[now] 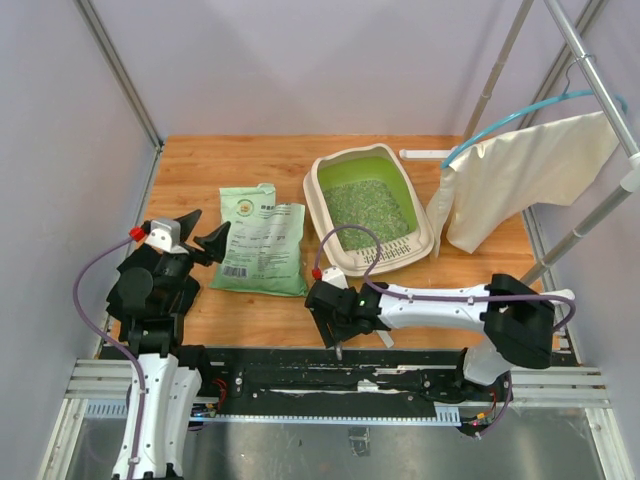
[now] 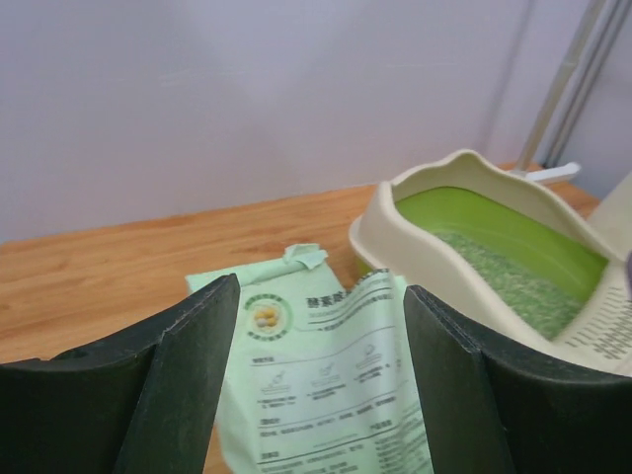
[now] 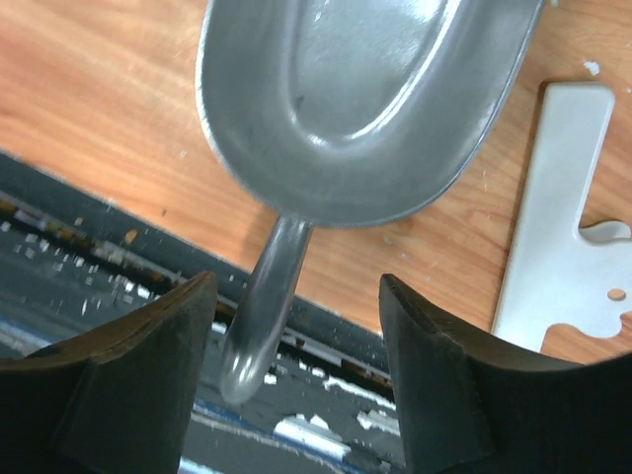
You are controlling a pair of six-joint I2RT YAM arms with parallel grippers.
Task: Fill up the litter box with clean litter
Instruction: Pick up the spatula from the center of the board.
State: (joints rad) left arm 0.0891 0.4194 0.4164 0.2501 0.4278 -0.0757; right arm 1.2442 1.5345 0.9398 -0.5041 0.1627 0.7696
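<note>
Wooden tabletop [image 1: 230, 165] between plain pale walls, the litter box [image 1: 400, 250] right of centre with clean litter [image 1: 365, 205] already across its green floor, a printed bag [image 1: 262, 240] flat just beside it. Left gripper [image 2: 321, 296] spread wide and empty, facing the bag; right gripper [image 3: 296, 286] also parted, straddling the handle of a metal scoop [image 3: 365, 99], not closed on it. Best, probably, to centre the handle between the fingers, then close firmly to prevent swivelling.

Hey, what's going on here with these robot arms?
The litter box already has clean litter in it. The green bag lies flat beside it, and the left gripper is open next to the bag, holding nothing. The right gripper is open over a metal scoop at the near edge of the table, its handle between the fingers, not gripped.
</note>
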